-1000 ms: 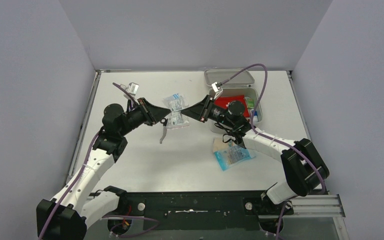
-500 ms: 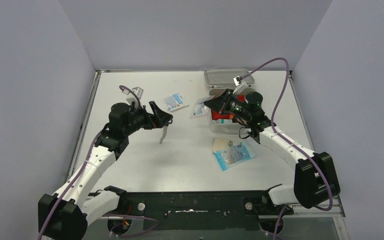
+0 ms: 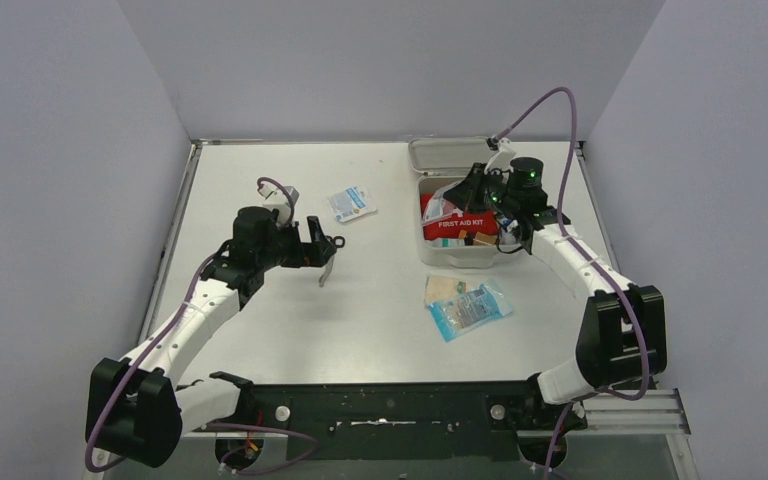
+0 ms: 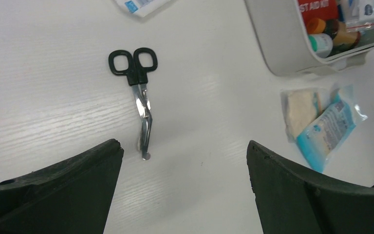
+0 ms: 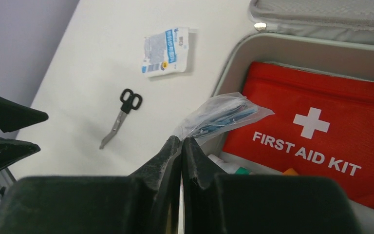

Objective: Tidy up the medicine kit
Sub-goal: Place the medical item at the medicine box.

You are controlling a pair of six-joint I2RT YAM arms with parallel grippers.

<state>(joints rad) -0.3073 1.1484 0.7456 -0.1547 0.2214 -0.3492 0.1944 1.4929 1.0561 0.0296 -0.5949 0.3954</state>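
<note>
The medicine kit [image 3: 428,252] is a pale grey box at the back right with its lid [image 3: 450,155] swung open. A red First Aid Kit pouch [image 5: 331,122] lies inside it. My right gripper [image 5: 181,141] is shut on the corner of a clear plastic bag [image 5: 224,114], holding it over the kit's left rim [image 5: 233,63]. From above, that right gripper [image 3: 460,195] hovers over the open box. My left gripper [image 4: 184,151] is open and holds nothing. It hangs above the table just over black-handled scissors [image 4: 141,92], and from above the left gripper [image 3: 328,245] is left of centre.
A blue-and-white sachet [image 3: 351,203] lies on the table behind the scissors [image 3: 327,270]. In front of the kit lie a gauze pack and a blue packet [image 3: 465,300], overlapping. Small bottles [image 4: 321,41] stand in the kit's near corner.
My left gripper opened, let go of the clear bag and drew back left. My right gripper, shut on the bag, carried it from mid-table to over the kit.
</note>
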